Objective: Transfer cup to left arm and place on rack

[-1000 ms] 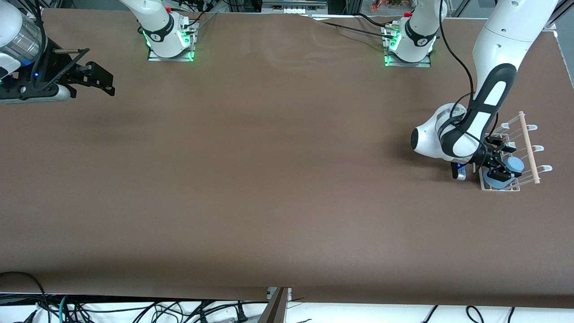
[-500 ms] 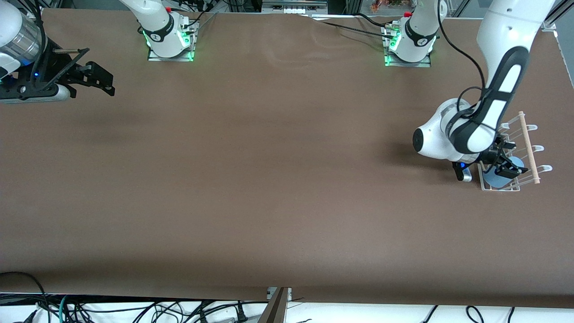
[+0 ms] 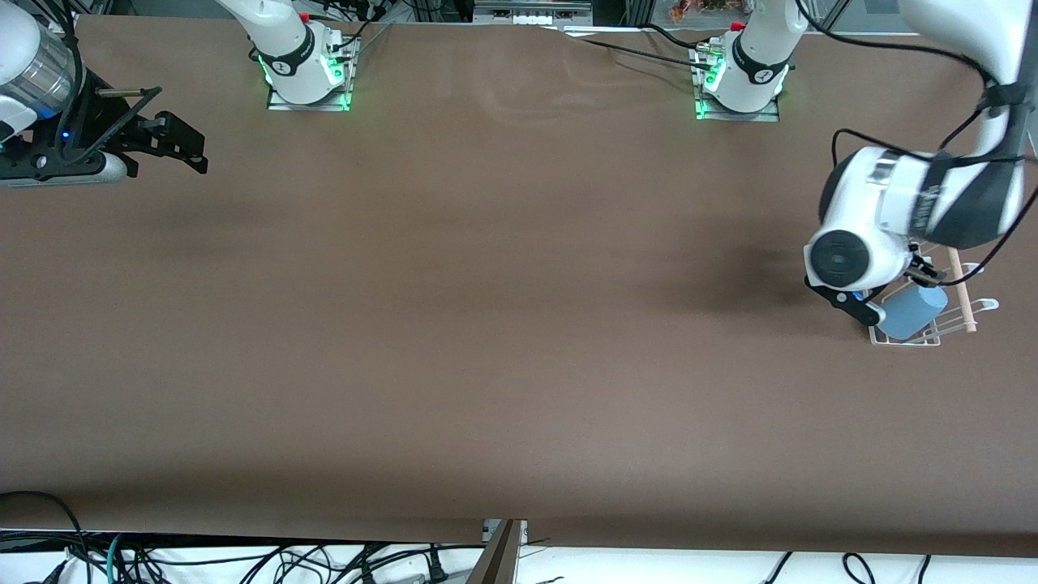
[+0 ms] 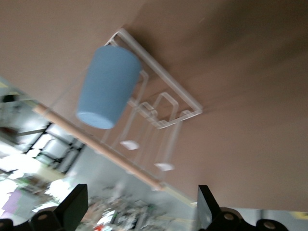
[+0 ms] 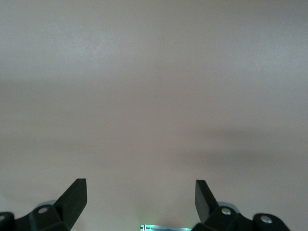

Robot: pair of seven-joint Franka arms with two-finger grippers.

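The light-blue cup [image 3: 912,312] rests tilted on the rack [image 3: 902,338], at the rack's end nearer the front camera. In the left wrist view the cup [image 4: 108,86] has its wider end at the rack's white base frame [image 4: 166,79] and leans toward the wooden dowel [image 4: 96,143]. My left gripper [image 4: 139,211] is open and apart from the cup, with nothing between its fingers. In the front view the left arm's wrist [image 3: 859,255] hides most of it. My right gripper [image 3: 174,146] waits open over the table at the right arm's end, also empty [image 5: 139,204].
The rack stands close to the table edge at the left arm's end. Both arm bases [image 3: 306,77] [image 3: 739,81] stand along the table's edge farthest from the front camera. Bare brown table [image 3: 503,308] spreads between the two grippers.
The left gripper has pulled back from the cup and risen, its wrist swinging toward the table's end. The cup stays on the rack. The right arm has not moved.
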